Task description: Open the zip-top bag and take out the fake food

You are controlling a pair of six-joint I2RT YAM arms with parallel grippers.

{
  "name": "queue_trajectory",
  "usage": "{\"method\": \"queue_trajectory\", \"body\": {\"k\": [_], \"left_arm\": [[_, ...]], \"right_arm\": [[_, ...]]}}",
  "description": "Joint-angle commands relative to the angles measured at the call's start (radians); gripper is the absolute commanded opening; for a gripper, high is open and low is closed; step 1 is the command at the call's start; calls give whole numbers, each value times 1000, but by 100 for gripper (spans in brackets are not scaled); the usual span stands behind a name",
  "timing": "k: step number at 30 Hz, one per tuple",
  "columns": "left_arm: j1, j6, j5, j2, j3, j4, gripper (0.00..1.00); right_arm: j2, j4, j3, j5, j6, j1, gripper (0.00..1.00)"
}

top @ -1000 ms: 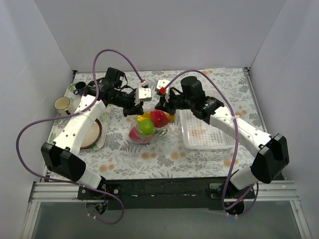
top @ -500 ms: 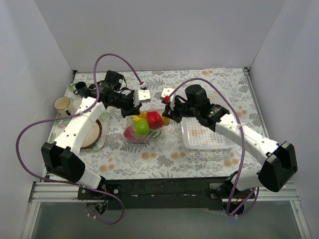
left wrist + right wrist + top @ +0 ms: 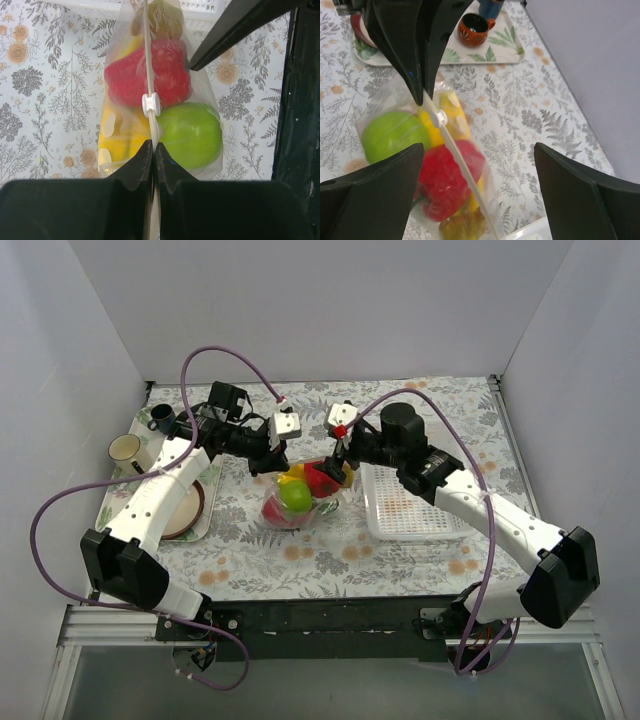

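The zip-top bag (image 3: 297, 498) is a clear pouch in the middle of the table. My left gripper (image 3: 153, 147) is shut on its white zip strip (image 3: 147, 60), just below the slider (image 3: 150, 104). Inside lies the fake food: a green apple (image 3: 192, 132), a red pepper (image 3: 172, 75) and a yellow banana (image 3: 117, 142). My right gripper (image 3: 479, 146) is open, its fingers wide apart on either side of the bag's far end and touching nothing. In the top view the left gripper (image 3: 272, 465) and right gripper (image 3: 335, 465) face each other over the bag.
A white perforated basket (image 3: 410, 502) sits right of the bag, under the right arm. A tray (image 3: 150, 475) at the left holds a cream mug (image 3: 125, 448), a dark mug (image 3: 162, 417) and a brown plate (image 3: 185, 508). White walls enclose the table.
My right gripper has gone from shut on the bag's end to wide open and has let it go. The bag now hangs from the left gripper alone.
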Motion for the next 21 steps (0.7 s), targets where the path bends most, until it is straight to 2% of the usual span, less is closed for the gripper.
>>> {"method": "queue_trajectory", "body": {"k": [1, 8, 15, 21], "left_arm": [[3, -41, 78, -99, -12, 77, 0], [3, -7, 74, -104, 12, 38, 0], [3, 19, 51, -115, -18, 26, 0], [3, 34, 55, -103, -6, 8, 0]], "right_arm": [[3, 88, 70, 5, -50, 5, 98], [106, -144, 203, -105, -113, -9, 99], [109, -235, 251, -200, -159, -40, 99], [138, -270, 279, -288, -158, -47, 90]]}}
